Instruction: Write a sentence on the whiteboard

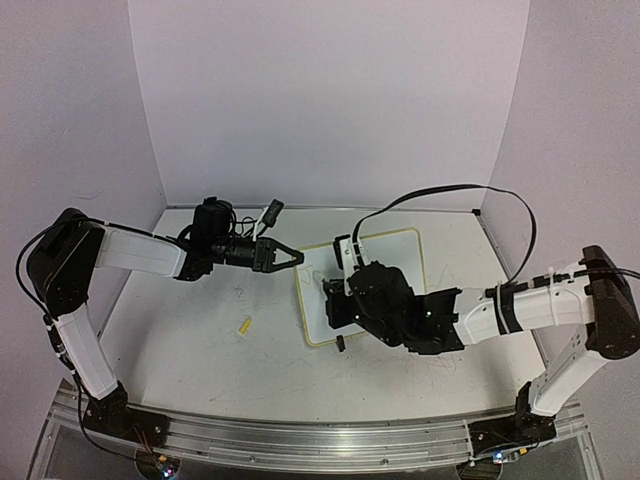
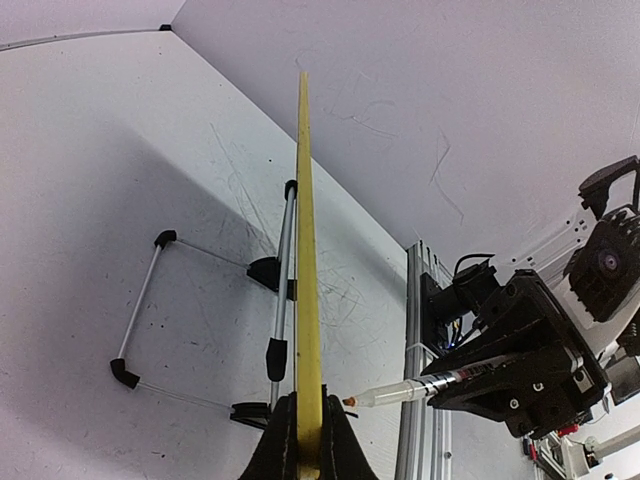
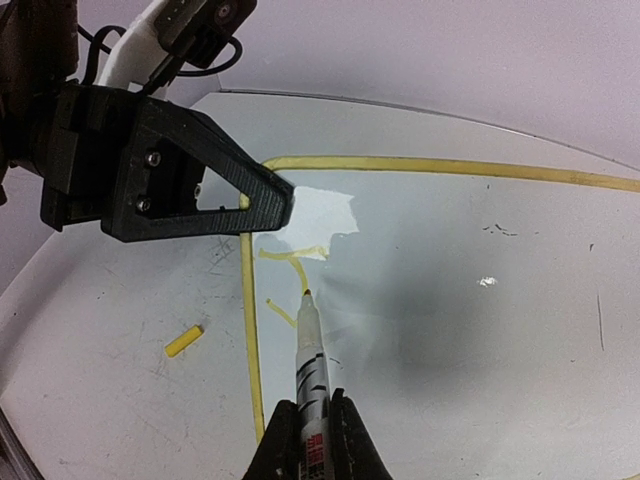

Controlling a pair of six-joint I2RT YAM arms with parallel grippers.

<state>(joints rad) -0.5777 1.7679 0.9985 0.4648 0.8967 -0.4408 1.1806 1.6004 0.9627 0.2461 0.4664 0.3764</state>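
Aluminium rail (image 1: 300, 440) runs along the near edge of the table (image 1: 180, 340) and carries both arm bases. Past it a small yellow cap (image 1: 245, 324) lies loose on the white surface, at about 8 o'clock from the whiteboard (image 1: 400, 255) and well apart from it.

The right pincer (image 3: 308, 438) reaches in over the board from 4 o'clock and is closed tight around a thin white pen (image 3: 310, 365). The pen's tip is a little short of the board's face just inside the left rim. Around the tip lie the only marks of the sentence (image 3: 285, 258): a few thin yellow strokes, too few to read.

The whiteboard sits mid-table, right of centre, with its pale-yellow rim showing along the edges. The left pincer (image 1: 290, 256) comes from 9 o'clock and is clamped narrow on that rim near the board's 10 o'clock corner.

In the left wrist view the board is edge-on, with a wire stand (image 2: 284, 270) on black feet at its 9 o'clock side. A black cable (image 1: 450, 187) arcs above the far right corner.
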